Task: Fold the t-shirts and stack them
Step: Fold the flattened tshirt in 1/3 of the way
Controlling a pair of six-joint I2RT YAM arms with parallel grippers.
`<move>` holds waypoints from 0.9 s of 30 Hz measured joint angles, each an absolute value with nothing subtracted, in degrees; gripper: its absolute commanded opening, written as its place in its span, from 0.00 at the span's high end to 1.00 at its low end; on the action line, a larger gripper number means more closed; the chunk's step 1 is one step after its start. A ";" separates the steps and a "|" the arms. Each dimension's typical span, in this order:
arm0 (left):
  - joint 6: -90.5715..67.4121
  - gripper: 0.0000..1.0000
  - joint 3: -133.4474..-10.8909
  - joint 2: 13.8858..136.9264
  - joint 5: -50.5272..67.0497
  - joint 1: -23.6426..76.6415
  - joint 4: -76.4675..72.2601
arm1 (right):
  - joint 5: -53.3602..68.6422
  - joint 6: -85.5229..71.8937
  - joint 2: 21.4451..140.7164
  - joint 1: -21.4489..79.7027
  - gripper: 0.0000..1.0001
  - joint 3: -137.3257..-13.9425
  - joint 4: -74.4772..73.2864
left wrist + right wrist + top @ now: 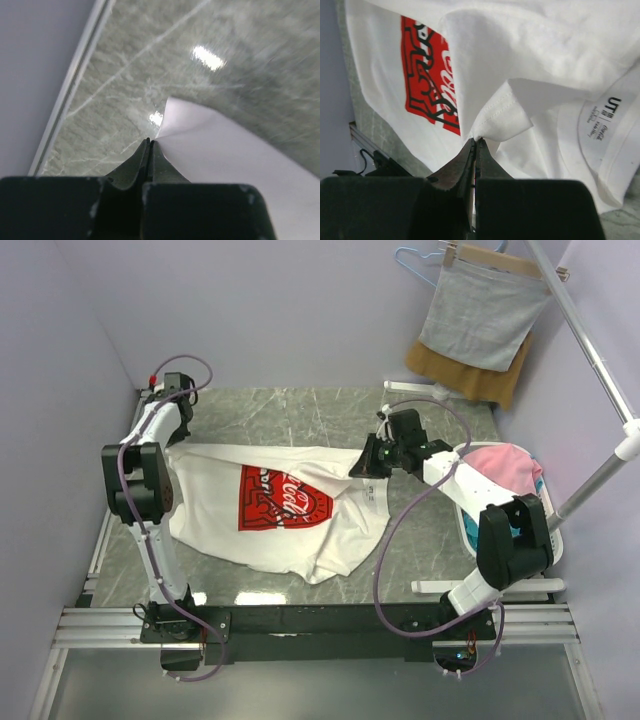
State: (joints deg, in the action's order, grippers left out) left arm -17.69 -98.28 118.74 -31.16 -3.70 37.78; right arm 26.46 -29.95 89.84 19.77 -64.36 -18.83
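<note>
White t-shirt (285, 540), print up, lies spread on the marble surface (300, 410) between both claws. Left claw (150, 144), fully closed, pinches one cloth corner at its tips. Right claw (475, 141), likewise closed, pinches a stitched hem just ahead of it. Paired grips likely tension the fabric for a first fold.
</note>
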 measured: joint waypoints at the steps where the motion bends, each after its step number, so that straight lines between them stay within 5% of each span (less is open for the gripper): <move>1: -17.69 0.99 -98.61 119.63 -31.46 -3.66 38.72 | 25.78 -29.85 90.06 19.81 1.00 -64.23 -19.38; 6: -18.96 0.96 -99.33 123.83 -32.42 -3.55 44.12 | 22.72 -29.32 91.37 20.18 0.98 -64.18 -21.89; 9: -19.81 0.48 -99.22 124.38 -32.77 -3.55 46.74 | 20.58 -28.99 92.88 20.82 0.84 -64.18 -23.79; 12: -21.82 0.18 -99.24 124.38 -34.65 -3.55 48.69 | 18.61 -28.77 93.56 21.26 0.63 -64.18 -25.85; 15: -23.29 0.11 -99.29 124.25 -36.62 -3.70 50.35 | 15.51 -28.82 93.49 21.45 0.52 -64.20 -26.81; 27: -24.49 0.01 -99.46 110.32 -27.81 -4.03 43.03 | 5.41 -28.75 95.55 19.79 0.46 -76.36 -25.65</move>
State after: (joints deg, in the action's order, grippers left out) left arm -24.49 -99.46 110.32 -27.81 -4.03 43.03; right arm 5.41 -28.75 95.55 19.79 -76.36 -25.65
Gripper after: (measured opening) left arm 0.991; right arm 0.508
